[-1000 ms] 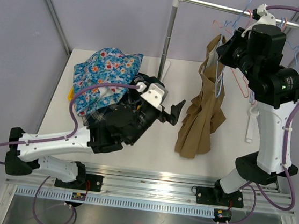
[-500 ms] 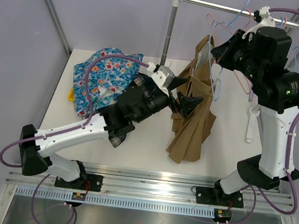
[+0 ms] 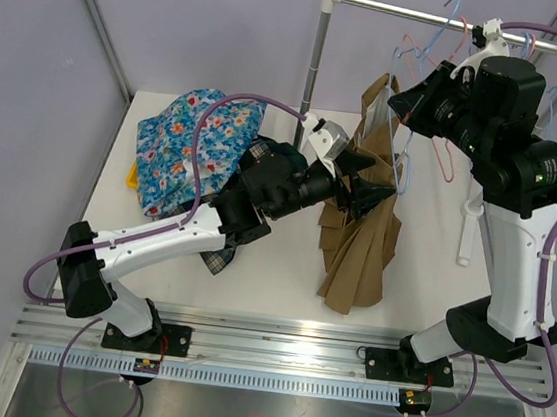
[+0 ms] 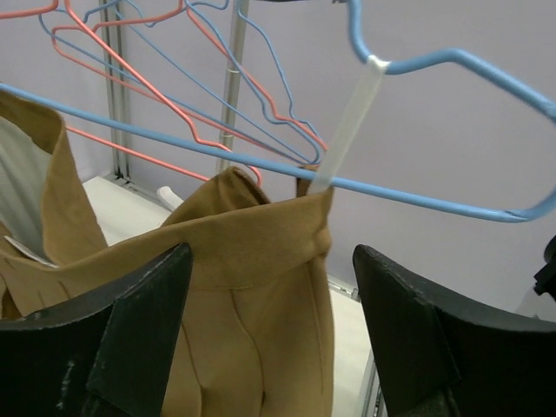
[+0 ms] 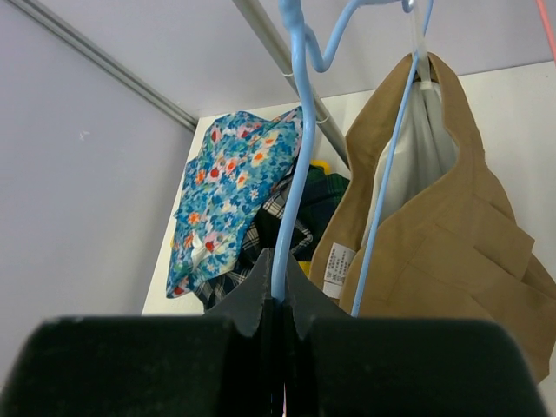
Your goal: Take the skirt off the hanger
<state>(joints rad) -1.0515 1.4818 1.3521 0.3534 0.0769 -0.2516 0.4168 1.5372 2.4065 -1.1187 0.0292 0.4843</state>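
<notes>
The tan pleated skirt (image 3: 359,253) hangs by a white loop (image 4: 347,130) from the light-blue hanger (image 4: 417,187), its hem resting on the table. My right gripper (image 5: 280,300) is shut on the hanger's wire (image 5: 294,156) and holds it up by the rail (image 3: 451,17). My left gripper (image 4: 269,339) is open, its two black fingers (image 4: 130,339) standing either side of the skirt's waistband corner (image 4: 261,252). In the top view the left gripper (image 3: 367,186) sits against the skirt's upper part, just below the right gripper (image 3: 412,95).
Pink and blue wire hangers (image 4: 174,61) hang on the rail behind the skirt. The rail's pole (image 3: 314,72) stands at the table's back. A blue floral garment (image 3: 190,143) and a dark tartan one (image 3: 221,257) lie piled at the left. A white bar (image 3: 468,230) lies at the right.
My left arm has reached right from the garment pile to the skirt's waistband, and its jaws have narrowed a little. The right gripper has kept hold of the hanger.
</notes>
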